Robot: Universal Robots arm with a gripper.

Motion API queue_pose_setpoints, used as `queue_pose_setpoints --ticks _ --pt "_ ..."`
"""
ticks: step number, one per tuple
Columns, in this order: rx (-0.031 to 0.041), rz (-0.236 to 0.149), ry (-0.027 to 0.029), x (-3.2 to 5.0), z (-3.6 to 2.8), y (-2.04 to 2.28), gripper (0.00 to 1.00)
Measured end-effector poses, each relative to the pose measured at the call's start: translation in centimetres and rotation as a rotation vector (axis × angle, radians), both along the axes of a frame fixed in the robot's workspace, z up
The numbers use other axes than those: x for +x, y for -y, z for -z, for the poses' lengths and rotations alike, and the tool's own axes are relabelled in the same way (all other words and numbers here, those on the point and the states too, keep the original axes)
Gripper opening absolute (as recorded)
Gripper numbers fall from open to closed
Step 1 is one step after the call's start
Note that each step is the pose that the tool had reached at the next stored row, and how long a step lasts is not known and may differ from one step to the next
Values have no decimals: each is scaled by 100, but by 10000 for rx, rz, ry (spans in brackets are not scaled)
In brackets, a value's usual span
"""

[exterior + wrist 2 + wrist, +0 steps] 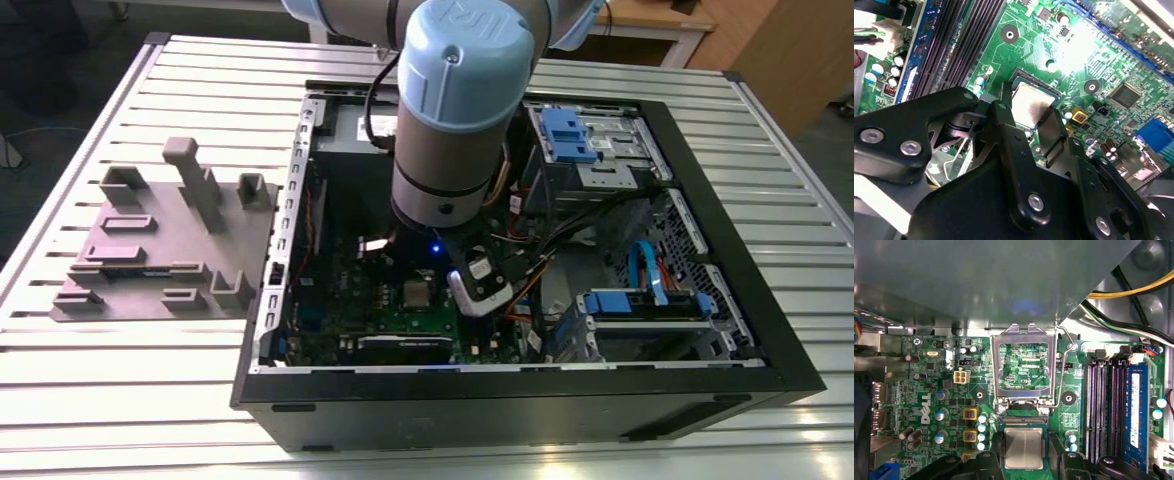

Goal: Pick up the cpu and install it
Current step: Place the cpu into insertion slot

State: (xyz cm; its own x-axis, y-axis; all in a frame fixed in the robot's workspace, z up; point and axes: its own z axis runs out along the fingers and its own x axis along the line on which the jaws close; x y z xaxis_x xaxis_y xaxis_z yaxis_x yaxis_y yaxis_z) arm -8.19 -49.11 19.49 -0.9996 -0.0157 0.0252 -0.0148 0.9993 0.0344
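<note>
1. My claw [1024,461] is spread, not pressed together. Its two black fingers [985,463] stand one on each side of the cpu [1024,447], with the chip in the gap between them.
2. In the first wrist view each finger stands right at the chip's nearest edge, so I am gripping the chip. I cannot tell whether a fingertip brushes the socket rim.
3. The cpu lies flat, silver top up, inside that socket on the green motherboard [929,390].
4. The metal load plate [1024,333] is swung open just beyond the chip, and the board shows through its window. The wire lever [1058,385] runs along one side of it.
5. The second wrist view shows the same hold: the claw [1029,112] straddles the cpu [1029,102], with one finger [1004,125] close against the socket corner. The long dark memory slots [954,45] run beside the socket.
6. In the exterior view my arm [454,110] comes down from the upper middle of the frame into the open computer case [534,410]. There the cpu [418,293] is a small pale square low on the board, just to the exterior view's left of my wrist.
7. The case sits on a slatted metal table [134,400], and a grey fixture [147,250] lies on the table at the exterior view's left of the case
</note>
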Motion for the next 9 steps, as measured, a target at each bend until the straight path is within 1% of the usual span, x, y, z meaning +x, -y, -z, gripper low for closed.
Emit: queue_pose_setpoints --ticks 5,9 --pt "-2 173 -1 0 13 0 45" --pt "0 177 0 0 15 0 45"
